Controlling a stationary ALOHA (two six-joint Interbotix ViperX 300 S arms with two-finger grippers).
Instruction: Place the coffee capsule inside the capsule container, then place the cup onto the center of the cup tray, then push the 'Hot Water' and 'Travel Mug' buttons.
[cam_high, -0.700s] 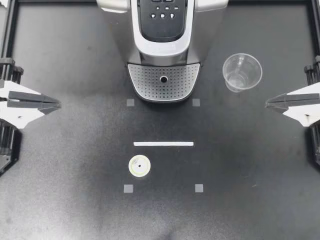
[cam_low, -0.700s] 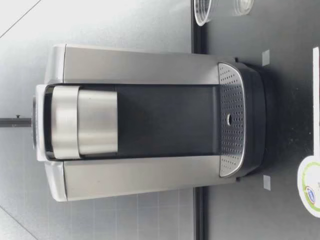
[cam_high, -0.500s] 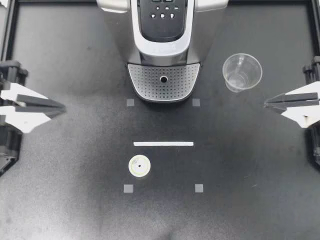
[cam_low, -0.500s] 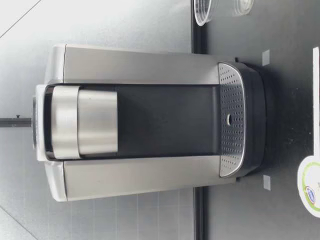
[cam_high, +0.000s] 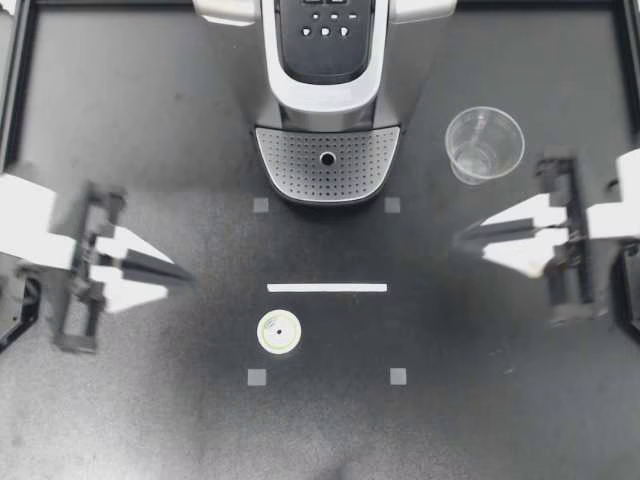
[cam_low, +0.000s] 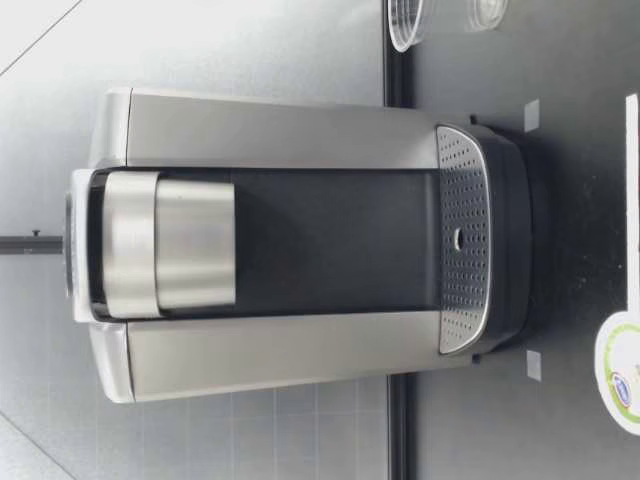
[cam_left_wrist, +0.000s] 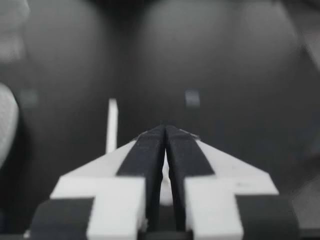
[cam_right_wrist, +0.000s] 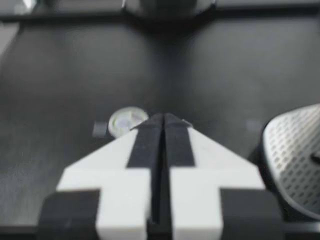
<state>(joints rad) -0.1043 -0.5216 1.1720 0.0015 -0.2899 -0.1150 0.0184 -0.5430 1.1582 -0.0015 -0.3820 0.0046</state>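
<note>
Capsule (cam_high: 279, 332) lay before the coffee machine (cam_high: 326, 60). Left gripper (cam_high: 188, 275) and right gripper (cam_high: 460, 239) were pressed together; left would need spreading first.

Coffee machine (cam_high: 325, 90), top centre: silver body, black button panel (cam_high: 325, 45); cup tray (cam_high: 290, 160): silver, dotted perforations; coffee capsule (cam_high: 279, 332): white lid, yellow-green rim; cup (cam_high: 484, 145): clear; table (cam_high: 150, 420): black; left gripper (cam_high: 188, 275), right gripper (cam_high: 460, 240): white, black inner faces.
</note>
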